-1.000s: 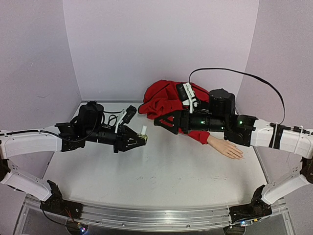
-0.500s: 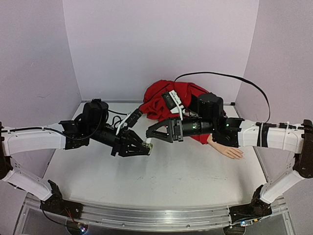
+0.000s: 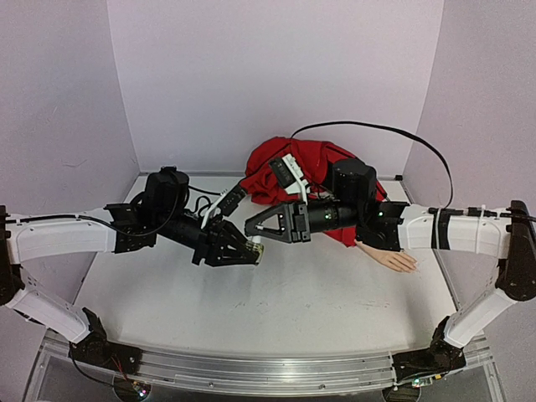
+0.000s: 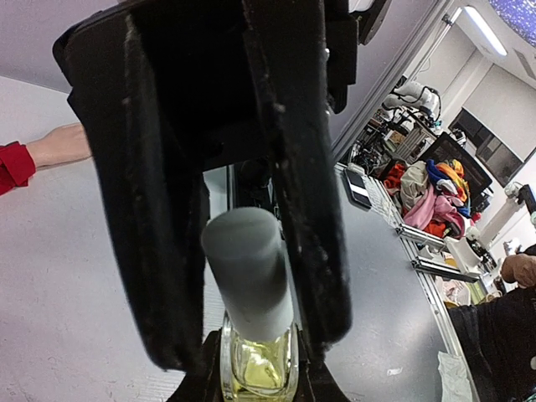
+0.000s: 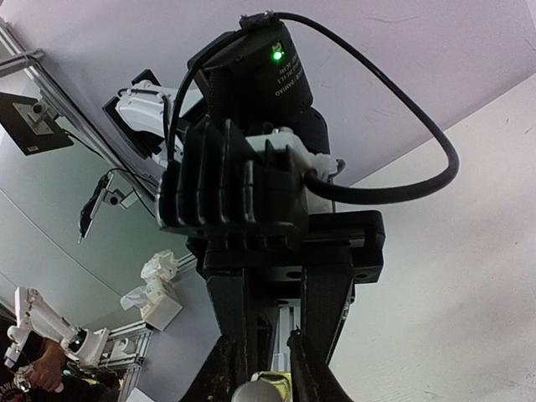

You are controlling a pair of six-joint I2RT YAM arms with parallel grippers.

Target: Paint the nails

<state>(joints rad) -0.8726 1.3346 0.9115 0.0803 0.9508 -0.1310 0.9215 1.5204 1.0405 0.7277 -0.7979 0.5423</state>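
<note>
My left gripper (image 3: pixel 251 252) (image 4: pixel 255 381) is shut on a small clear bottle (image 4: pixel 255 367) of yellowish liquid, held above the table left of centre. The bottle's grey cap (image 4: pixel 248 272) (image 5: pixel 261 392) sticks up between the black fingers (image 4: pixel 297 176) of my right gripper (image 3: pixel 251 231) (image 5: pixel 264 377), which press on both sides of it. The pale mannequin hand (image 3: pixel 391 257) (image 4: pixel 57 144) lies flat at the right, coming out of a red jacket sleeve (image 3: pixel 293 166). Its nails at the fingertips (image 3: pixel 410 266) are too small to make out.
The red jacket is bunched against the back wall. A black cable (image 3: pixel 377 128) arches over the right arm. Lavender walls close in the back and both sides. An aluminium rail (image 3: pixel 268 368) runs along the near edge.
My right arm has reached left from over the jacket to the bottle, and its jaws have closed onto the cap. My left arm carried the bottle slightly right and down.
</note>
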